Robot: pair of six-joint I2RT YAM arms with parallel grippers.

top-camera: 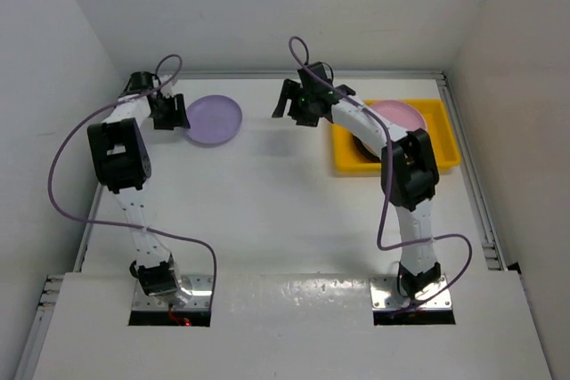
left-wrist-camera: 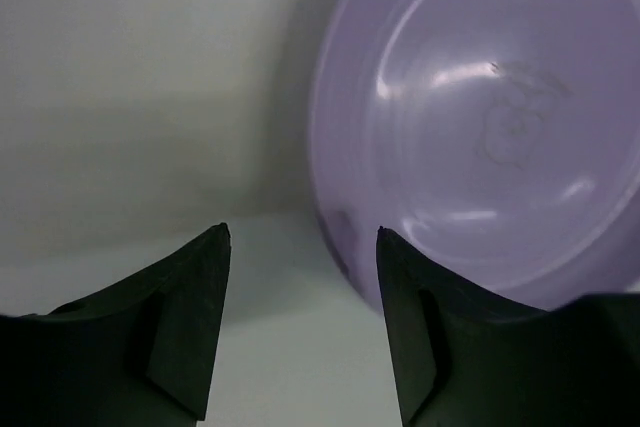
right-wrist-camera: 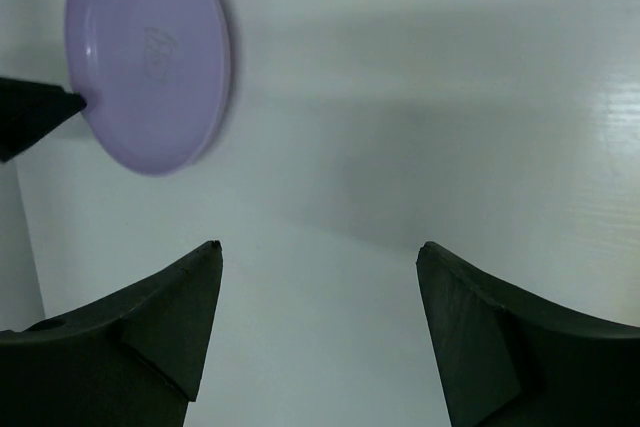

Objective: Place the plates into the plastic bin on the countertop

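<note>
A lilac plate [top-camera: 214,118] lies flat on the white countertop [top-camera: 267,193] at the back left. My left gripper [top-camera: 171,113] is open right at the plate's left edge. In the left wrist view the plate [left-wrist-camera: 490,117] fills the right side, and its rim lies by the right finger [left-wrist-camera: 405,317] of the open left gripper [left-wrist-camera: 303,237]. My right gripper [top-camera: 287,100] is open and empty above the countertop, left of the yellow plastic bin [top-camera: 441,153]. A pink plate [top-camera: 401,113] lies in the bin. The right wrist view shows the lilac plate [right-wrist-camera: 150,57] far off.
White walls close in the countertop at the back and both sides. The right arm [top-camera: 365,126] reaches across the bin's left part and hides some of what is in it. Purple cables loop from both arms.
</note>
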